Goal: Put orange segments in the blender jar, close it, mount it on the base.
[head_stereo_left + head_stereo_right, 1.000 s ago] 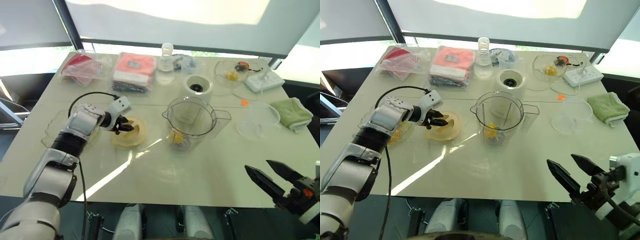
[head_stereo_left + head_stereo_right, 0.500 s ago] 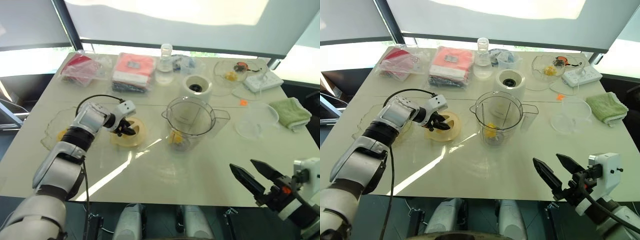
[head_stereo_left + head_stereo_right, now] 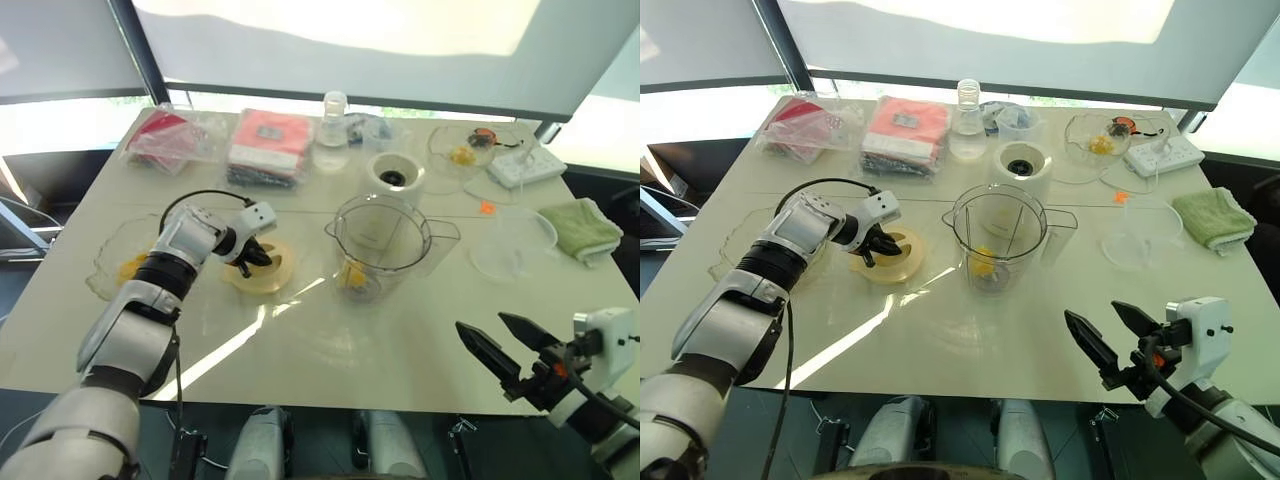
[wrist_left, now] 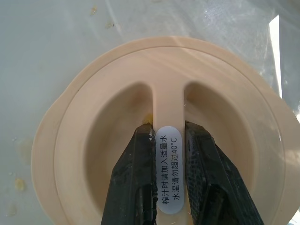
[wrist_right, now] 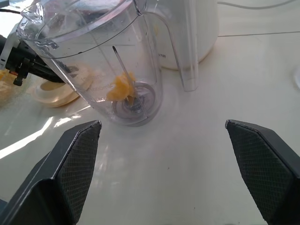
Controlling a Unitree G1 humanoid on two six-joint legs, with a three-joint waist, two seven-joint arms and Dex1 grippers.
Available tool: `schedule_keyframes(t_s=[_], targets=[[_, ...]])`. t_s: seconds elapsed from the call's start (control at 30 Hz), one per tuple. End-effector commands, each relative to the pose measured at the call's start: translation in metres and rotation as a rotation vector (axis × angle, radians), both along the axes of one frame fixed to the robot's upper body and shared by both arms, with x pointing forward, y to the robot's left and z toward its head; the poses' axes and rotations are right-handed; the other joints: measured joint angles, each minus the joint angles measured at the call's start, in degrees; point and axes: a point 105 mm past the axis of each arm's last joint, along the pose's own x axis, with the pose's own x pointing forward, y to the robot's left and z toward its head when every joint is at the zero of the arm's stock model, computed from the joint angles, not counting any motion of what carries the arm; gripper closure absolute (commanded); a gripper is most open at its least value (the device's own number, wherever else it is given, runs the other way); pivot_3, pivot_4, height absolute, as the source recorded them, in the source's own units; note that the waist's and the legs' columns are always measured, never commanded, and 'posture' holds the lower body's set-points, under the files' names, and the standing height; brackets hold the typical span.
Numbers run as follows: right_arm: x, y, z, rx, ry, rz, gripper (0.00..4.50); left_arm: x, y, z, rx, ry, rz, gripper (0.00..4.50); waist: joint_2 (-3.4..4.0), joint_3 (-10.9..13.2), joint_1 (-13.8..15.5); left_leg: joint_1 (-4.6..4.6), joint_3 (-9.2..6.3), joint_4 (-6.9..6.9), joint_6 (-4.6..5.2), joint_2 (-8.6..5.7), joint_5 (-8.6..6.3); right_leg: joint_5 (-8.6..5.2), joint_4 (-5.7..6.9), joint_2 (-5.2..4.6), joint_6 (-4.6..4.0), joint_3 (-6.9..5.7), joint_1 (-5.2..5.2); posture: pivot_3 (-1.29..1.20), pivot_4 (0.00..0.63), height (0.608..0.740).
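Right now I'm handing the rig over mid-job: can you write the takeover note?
Left gripper: fingers either side of the lid's centre grip bar, lid flat on the table.
Right gripper: open, holding nothing, near the table's front edge.
Blender jar: upright, open, orange segment inside.
Base: behind the jar.
Done: fruit loaded.
Left: lift lid, close jar, mount on base.

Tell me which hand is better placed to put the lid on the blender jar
Left. The left hand already straddles the grip bar of the cream lid, beside the blender jar. The right hand hangs open near the table's front edge, holding nothing.
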Motion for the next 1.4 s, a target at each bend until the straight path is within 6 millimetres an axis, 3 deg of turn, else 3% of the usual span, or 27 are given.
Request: schedule_keyframes(t_s=[0.03, 0.13, 0.17, 0.3, 0.43, 0.53, 0.63, 0.73, 0.9, 1.0, 1.27, 1.4], targets=[[0.002, -0.001, 0.004, -0.015, -0.018, 0.004, 0.0, -0.002, 0.002, -0.004, -0.005, 0.018, 0.001, 4.27, 0.0, 0.0, 0.0, 0.01, 0.0, 0.0, 0.0, 0.01, 0.0, 0.0, 0.01, 0.0, 0.0, 0.0, 0.0, 0.0, 0.15, 0.74], [0.005, -0.002, 0.002, -0.017, -0.017, 0.011, 0.0, 0.003, 0.0, 0.01, -0.037, -0.037, -0.026, 4.27, -0.01, 0.0, 0.0, 0.03, 0.0, 0.0, 0.0, 0.02, 0.0, 0.0, 0.01, 0.0, 0.0, 0.0, 0.03, 0.0, 0.15, 0.74], [0.007, -0.002, 0.002, -0.018, -0.017, 0.013, 0.0, 0.006, -0.002, 0.024, -0.074, -0.073, -0.046, 4.27, -0.02, 0.0, 0.0, 0.03, 0.0, 0.01, 0.0, 0.02, 0.0, 0.0, 0.01, 0.0, 0.0, 0.0, 0.03, 0.0, 0.15, 0.74], [0.017, -0.01, -0.001, -0.062, -0.029, 0.005, 0.0, 0.016, -0.005, 0.109, -0.196, -0.253, -0.19, 4.27, -0.26, 0.1, 0.0, -0.25, 0.0, 0.2, 0.0, 0.0, 0.0, 0.0, 0.12, 0.06, 0.0, -0.05, -0.2, 0.0, 0.15, 0.74], [0.032, -0.031, -0.008, -0.151, -0.033, -0.072, 0.0, -0.003, -0.001, 0.19, -0.188, -0.381, -0.469, 4.27, -0.46, 0.3, -0.1, -0.36, 0.04, 0.46, 0.04, -0.01, -0.03, -0.01, 0.35, 0.05, -0.02, -0.1, -0.27, 0.0, 0.15, 0.74], [0.038, -0.025, -0.008, -0.158, -0.045, -0.034, 0.0, -0.014, -0.016, 0.237, -0.245, -0.444, -0.579, 4.27, -0.29, 0.2, 0.0, -0.29, 0.07, 0.51, 0.17, -0.09, -0.1, -0.02, 0.33, -0.03, -0.01, -0.04, -0.19, 0.0, 0.15, 0.74], [0.049, -0.019, -0.004, -0.163, -0.082, -0.019, 0.0, -0.025, -0.043, 0.266, -0.339, -0.48, -0.673, 4.27, -0.28, 0.2, 0.1, -0.24, 0.03, 0.62, 0.19, -0.12, -0.11, -0.06, 0.39, -0.05, 0.02, -0.05, -0.07, 0.0, 0.15, 0.74], [0.062, -0.015, -0.001, -0.161, -0.122, -0.03, 0.0, -0.033, -0.07, 0.269, -0.359, -0.464, -0.773, 4.27, -0.29, 0.2, -0.1, -0.23, -0.02, 0.7, 0.19, -0.11, -0.11, -0.05, 0.48, -0.04, 0.02, -0.02, -0.07, 0.0, 0.15, 0.74], [0.072, -0.004, -0.006, -0.175, -0.126, -0.009, 0.0, -0.043, -0.105, 0.251, -0.316, -0.391, -0.908, 4.27, -0.28, 0.2, -0.2, -0.26, 0.0, 0.67, 0.2, -0.12, -0.11, -0.07, 0.6, 0.02, 0.06, 0.02, -0.19, 0.0, 0.15, 0.74], [0.076, 0.004, -0.01, -0.177, -0.131, -0.014, 0.0, -0.046, -0.137, 0.232, -0.269, -0.309, -0.971, 4.27, -0.3, 0.2, 0.0, -0.29, 0.01, 0.66, 0.21, -0.12, -0.12, -0.08, 0.61, 0.07, 0.08, 0.0, -0.22, 0.0, 0.15, 0.74], [0.099, -0.002, -0.013, -0.206, -0.183, -0.127, 0.0, -0.056, -0.165, 0.206, -0.11, -0.266, -1.117, 4.27, -0.28, 0.2, -0.3, -0.28, 0.0, 0.68, 0.27, -0.16, -0.15, -0.09, 0.58, 0.04, 0.08, 0.19, -0.27, 0.0, 0.15, 0.74], [0.11, 0.005, -0.016, -0.196, -0.201, -0.121, 0.0, -0.06, -0.173, 0.198, -0.051, -0.241, -1.156, 4.27, -0.23, 0.2, -0.1, -0.29, -0.04, 0.68, 0.27, -0.16, -0.15, -0.09, 0.57, 0.05, 0.07, 0.15, -0.27, 0.0, 0.15, 0.74]])
